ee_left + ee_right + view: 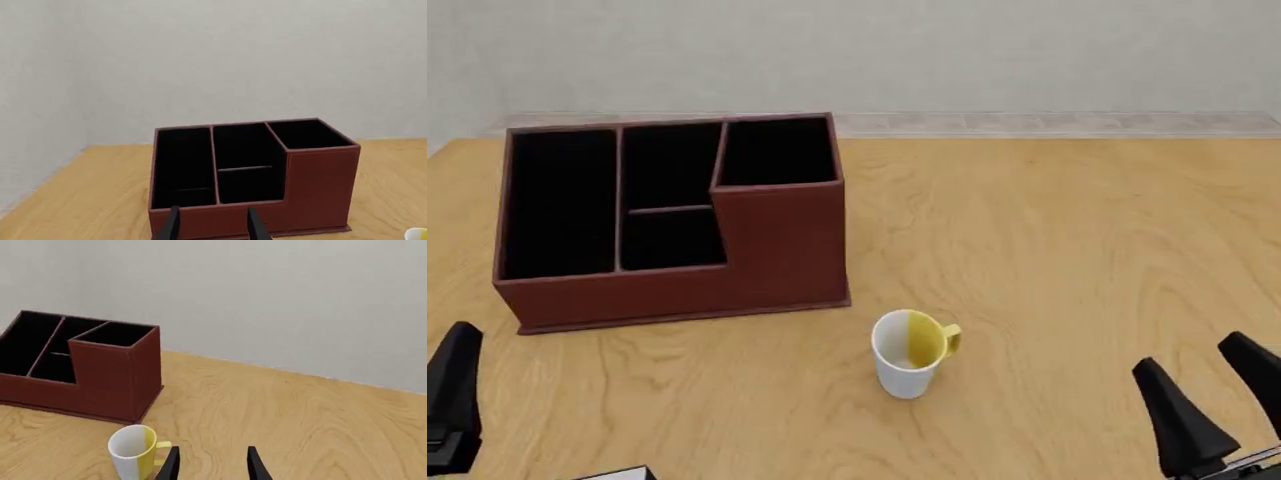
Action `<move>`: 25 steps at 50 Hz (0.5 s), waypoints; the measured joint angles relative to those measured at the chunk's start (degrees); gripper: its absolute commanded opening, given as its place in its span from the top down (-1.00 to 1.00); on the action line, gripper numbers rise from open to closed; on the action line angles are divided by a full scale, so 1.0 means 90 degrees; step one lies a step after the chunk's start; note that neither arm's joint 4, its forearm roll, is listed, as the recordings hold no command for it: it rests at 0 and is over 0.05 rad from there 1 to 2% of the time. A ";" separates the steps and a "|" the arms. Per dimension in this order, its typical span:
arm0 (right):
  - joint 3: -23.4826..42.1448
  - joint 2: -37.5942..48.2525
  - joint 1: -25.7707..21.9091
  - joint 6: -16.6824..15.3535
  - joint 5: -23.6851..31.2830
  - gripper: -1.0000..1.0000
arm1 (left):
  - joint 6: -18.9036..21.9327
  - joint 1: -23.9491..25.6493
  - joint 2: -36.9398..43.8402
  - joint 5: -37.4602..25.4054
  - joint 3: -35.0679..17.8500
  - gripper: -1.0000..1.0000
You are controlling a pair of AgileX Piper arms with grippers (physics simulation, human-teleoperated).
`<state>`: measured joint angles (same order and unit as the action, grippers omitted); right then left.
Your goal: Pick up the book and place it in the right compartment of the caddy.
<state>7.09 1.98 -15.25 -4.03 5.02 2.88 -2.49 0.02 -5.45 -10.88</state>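
Both arms low at the near edge of the tabletop [1068, 250]. Left hand [212, 224]: fingers spread, nothing between them, aimed at the caddy's low front wall. Right hand [1217, 405]: fingers spread, empty, near-right.

Caddy [781, 250] reddish-brown, black-lined, standing upright far-left on the tabletop. Right compartment [777, 150] is its tallest section, at the end nearest the centre; looks empty.

Book: only a white, dark-edged corner [614, 473] at the bottom edge, near the left hand; cannot tell more.

White-and-yellow mug [908, 353] stands just in front of the caddy's right end.
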 measured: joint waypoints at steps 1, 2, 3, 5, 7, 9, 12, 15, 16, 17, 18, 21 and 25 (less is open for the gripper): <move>0.0056 0.0071 -0.0159 -0.0043 -0.0001 -1.00 | 0.0015 -0.0032 0.0000 -0.0026 -0.0063 -1.00; 0.0107 0.0137 -0.0304 -0.0082 -0.0003 -1.00 | 0.0029 -0.0062 0.0000 -0.0050 -0.0121 -1.00; 0.0163 0.0220 -0.0469 -0.0124 -0.0011 -1.00 | 0.0042 -0.0092 -0.0001 -0.0075 -0.0178 -1.00; 0.0266 0.0382 -0.0779 -0.0201 -0.0031 -1.00 | 0.0067 -0.0145 -0.0001 -0.0118 -0.0279 -1.00; 0.0383 0.0601 -0.1134 -0.0291 -0.0080 -1.00 | 0.0101 -0.0195 -0.0001 -0.0151 -0.0363 -1.00; 0.0506 0.0868 -0.1508 -0.0382 -0.0156 -1.00 | 0.0131 -0.0242 -0.0001 -0.0181 -0.0437 -1.00; 0.0669 0.1264 -0.2041 -0.0508 -0.0284 -1.00 | 0.0171 -0.0304 -0.0002 -0.0221 -0.0532 -1.00; 0.0820 0.1674 -0.2533 -0.0621 -0.0422 -1.00 | 0.0203 -0.0359 -0.0002 -0.0250 -0.0605 -1.00; 0.0866 0.1803 -0.2680 -0.0659 -0.0465 -1.00 | 0.0212 -0.0375 -0.0002 -0.0257 -0.0625 -1.00; 0.0917 0.1938 -0.2832 -0.0690 -0.0510 -1.00 | 0.0220 -0.0391 -0.0002 -0.0263 -0.0643 -1.00; 0.0964 0.2064 -0.2971 -0.0718 -0.0552 -1.00 | 0.0227 -0.0405 -0.0002 -0.0269 -0.0659 -1.00; 0.1110 0.2445 -0.3364 -0.0790 -0.0680 -1.00 | 0.0248 -0.0444 -0.0002 -0.0279 -0.0698 -1.00; 0.1307 0.2971 -0.3878 -0.0850 -0.0859 -1.00 | 0.0264 -0.0493 -0.0002 -0.0290 -0.0740 -1.00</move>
<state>18.85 28.72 -50.15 -11.68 -2.71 5.25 -6.92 0.00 -8.06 -17.54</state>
